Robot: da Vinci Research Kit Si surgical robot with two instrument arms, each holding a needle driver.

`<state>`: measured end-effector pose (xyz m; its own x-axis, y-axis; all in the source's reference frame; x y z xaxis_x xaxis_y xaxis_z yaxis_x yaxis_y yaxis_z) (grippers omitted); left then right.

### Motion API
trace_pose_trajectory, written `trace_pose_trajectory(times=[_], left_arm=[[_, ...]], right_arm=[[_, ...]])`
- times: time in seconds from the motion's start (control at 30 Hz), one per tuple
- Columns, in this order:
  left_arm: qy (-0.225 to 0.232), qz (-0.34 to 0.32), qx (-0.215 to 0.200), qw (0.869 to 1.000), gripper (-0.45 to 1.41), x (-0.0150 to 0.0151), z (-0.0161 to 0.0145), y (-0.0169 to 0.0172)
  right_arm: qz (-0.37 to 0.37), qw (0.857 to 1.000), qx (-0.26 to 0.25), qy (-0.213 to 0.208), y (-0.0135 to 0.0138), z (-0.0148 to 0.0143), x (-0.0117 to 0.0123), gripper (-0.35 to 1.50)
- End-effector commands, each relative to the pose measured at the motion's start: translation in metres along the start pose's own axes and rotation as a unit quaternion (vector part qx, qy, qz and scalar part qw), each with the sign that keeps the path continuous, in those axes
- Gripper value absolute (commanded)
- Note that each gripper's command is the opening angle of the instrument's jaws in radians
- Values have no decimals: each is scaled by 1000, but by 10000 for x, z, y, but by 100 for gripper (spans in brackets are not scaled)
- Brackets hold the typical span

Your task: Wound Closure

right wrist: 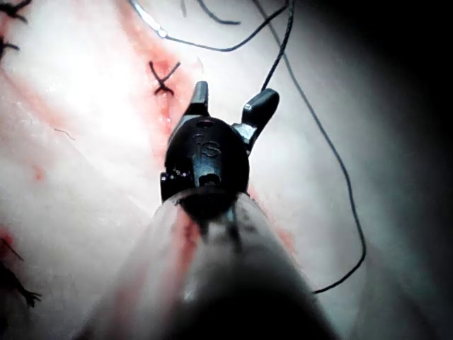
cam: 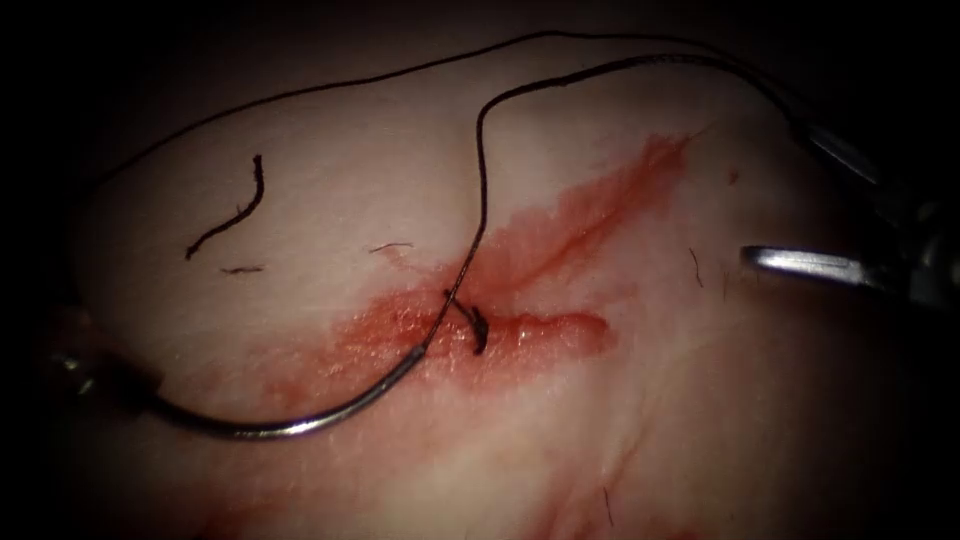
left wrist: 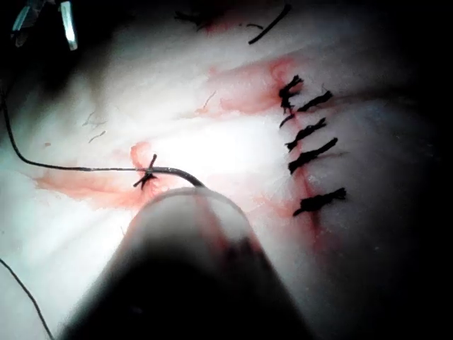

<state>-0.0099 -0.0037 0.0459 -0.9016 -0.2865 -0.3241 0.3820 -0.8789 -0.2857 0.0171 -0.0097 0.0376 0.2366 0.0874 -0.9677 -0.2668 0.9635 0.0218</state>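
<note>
Two grippers work over the tissue [cam: 300,180]. The left gripper [cam: 95,375] sits at the near left of the endoscope view, in shadow, and holds the needle [cam: 300,425] at or close to its pointed end; the jaws look closed on it, though the dark hides detail. From there the needle curves along the near side and rises to the right, its blunt end reaching the cut [cam: 520,330] beside a dark knot [cam: 478,330]. Whether the tip enters the tissue I cannot tell; most of the curve lies bare above the surface. The left wrist view shows the needle [left wrist: 180,173] meeting a knot [left wrist: 147,176] in the same way.

The right gripper [cam: 800,200] comes in at the right, well apart from the cut, with its jaws spread wide and holding nothing; one bright jaw points left. The right wrist view shows this gripper [right wrist: 230,106] with both jaws parted.

The thread [cam: 480,150] rises from the cut toward the far side, arcs right past the right gripper, and a second strand sweeps along the far edge to the left. Red fluid [cam: 560,230] stains the tissue along the cut. A cut end of thread [cam: 235,210] lies loose on the far left. The left wrist view shows a row of finished stitches [left wrist: 308,134].
</note>
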Motion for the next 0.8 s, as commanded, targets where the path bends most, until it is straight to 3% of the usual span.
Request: trace_pose_trajectory(times=[0.03,0.2,0.23,0.27,0.33,0.43,0.53,0.57,0.63,0.73,0.77,0.8], left_arm=[[3,-5,7,1000,-10,3,1,-6],[26,-72,54,996,24,2,-21,-27],[31,-86,62,994,15,2,-23,-30],[33,-95,72,992,-6,1,-23,-32],[31,-97,77,992,-16,-1,-20,-33],[29,-127,83,988,-15,-4,-9,-32],[11,-158,82,984,-45,-6,7,-33],[4,-157,80,984,-45,-7,13,-32],[-5,-178,70,981,-45,-7,24,-29],[-8,-189,55,980,-45,-5,31,-26],[-8,-187,53,981,-33,-5,31,-25],[-8,-137,46,989,4,-4,29,-24]], right_arm=[[0,1000,0,2,1,9,3,99],[2,1000,1,4,0,8,9,108],[5,1000,1,4,0,8,10,111],[11,1000,1,4,-1,8,11,118],[25,1000,-1,9,-4,9,13,130],[76,997,-6,25,-10,8,17,138],[169,985,-3,37,-18,6,25,140],[197,980,0,39,-22,6,28,140],[245,969,5,42,-30,8,32,123],[253,967,8,44,-42,14,36,130],[252,967,8,44,-45,15,37,131],[254,966,11,45,-46,15,37,135]])
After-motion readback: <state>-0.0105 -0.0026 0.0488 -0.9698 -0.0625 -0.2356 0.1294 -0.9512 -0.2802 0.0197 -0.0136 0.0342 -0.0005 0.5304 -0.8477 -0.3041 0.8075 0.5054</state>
